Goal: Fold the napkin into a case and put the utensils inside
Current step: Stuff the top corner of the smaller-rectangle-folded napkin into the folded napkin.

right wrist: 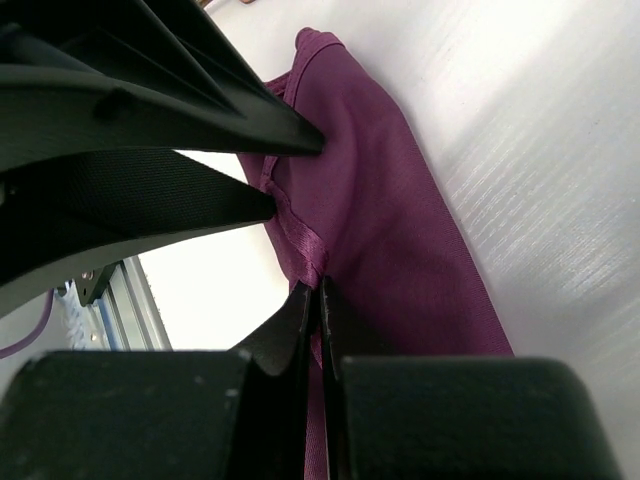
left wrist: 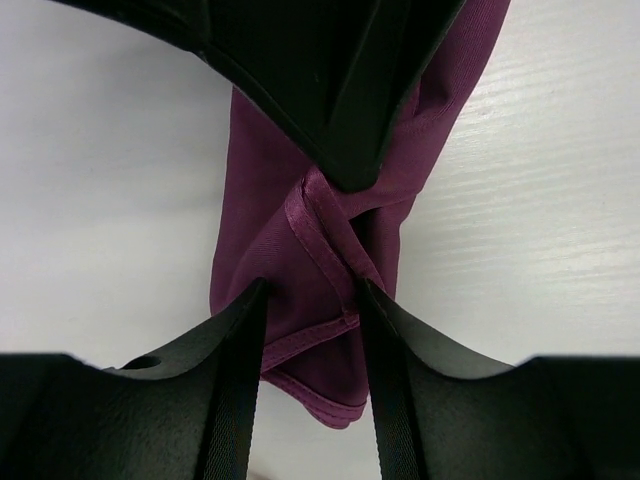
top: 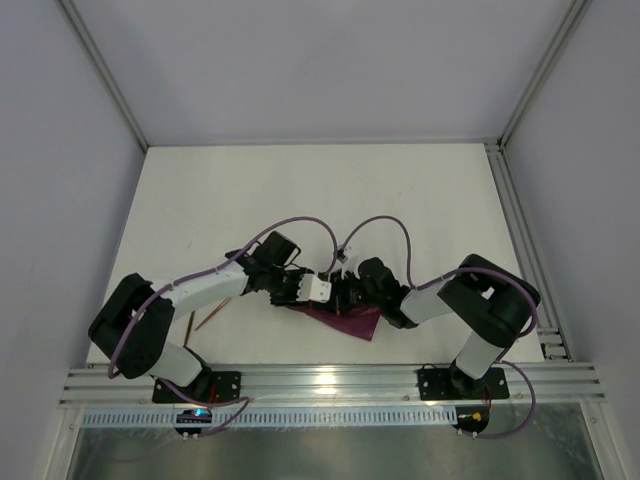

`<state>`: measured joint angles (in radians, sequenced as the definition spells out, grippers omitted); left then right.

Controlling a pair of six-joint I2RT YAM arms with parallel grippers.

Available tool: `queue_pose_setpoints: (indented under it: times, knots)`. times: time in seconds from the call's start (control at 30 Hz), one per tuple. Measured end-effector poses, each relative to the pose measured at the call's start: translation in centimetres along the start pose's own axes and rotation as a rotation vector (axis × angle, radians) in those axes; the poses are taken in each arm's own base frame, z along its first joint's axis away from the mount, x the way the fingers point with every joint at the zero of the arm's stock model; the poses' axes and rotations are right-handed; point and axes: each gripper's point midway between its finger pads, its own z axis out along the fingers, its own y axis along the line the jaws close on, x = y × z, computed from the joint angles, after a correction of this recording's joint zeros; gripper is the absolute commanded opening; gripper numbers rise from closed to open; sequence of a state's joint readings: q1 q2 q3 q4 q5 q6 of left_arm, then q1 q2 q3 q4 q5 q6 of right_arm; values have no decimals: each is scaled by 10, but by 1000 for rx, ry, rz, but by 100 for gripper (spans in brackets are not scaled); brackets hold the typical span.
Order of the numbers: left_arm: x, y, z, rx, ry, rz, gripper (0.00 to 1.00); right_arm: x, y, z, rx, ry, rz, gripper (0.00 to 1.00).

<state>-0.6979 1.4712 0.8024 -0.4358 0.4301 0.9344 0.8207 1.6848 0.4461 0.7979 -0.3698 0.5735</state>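
The plum-purple napkin (top: 352, 320) lies folded into a narrow strip on the white table, between the two arms. My left gripper (top: 316, 290) is open. Its fingers (left wrist: 240, 350) stand apart on either side of the strip (left wrist: 265, 200), with layered hems between them. My right gripper (top: 343, 296) meets it from the opposite side and is shut on a hem of the napkin (right wrist: 390, 200), pinching it at the fingertips (right wrist: 308, 300). Two thin copper utensils lie on the table by the left arm. I cannot make out any others.
A metal rail (top: 330, 380) runs along the near edge behind the arm bases. White walls with aluminium frame posts (top: 520, 200) enclose the table on three sides. Purple cables (top: 300, 225) loop over both wrists.
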Motion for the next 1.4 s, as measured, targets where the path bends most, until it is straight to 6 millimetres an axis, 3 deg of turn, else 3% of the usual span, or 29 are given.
queue_pose_setpoints:
  times: [0.3, 0.6, 1.13, 1.33, 1.37, 1.4]
  knots:
    - [9, 3, 17, -35, 59, 87, 45, 2, 0, 2, -4, 18, 3, 3]
    - [8, 21, 17, -165, 56, 131, 50, -3, 5, 5, -34, 32, -37, 3]
    - [2, 24, 17, -226, 37, 347, 52, 3, 13, 3, -111, 99, -57, 3]
    - [1, 22, 23, -201, 40, 375, 27, 4, 13, 4, -111, 108, -63, 3]
    - [2, 22, 24, -198, 39, 375, 16, 3, 13, 4, -111, 109, -64, 3]
    - [2, 22, 24, -197, 38, 368, 11, 3, 13, 4, -111, 109, -63, 3]
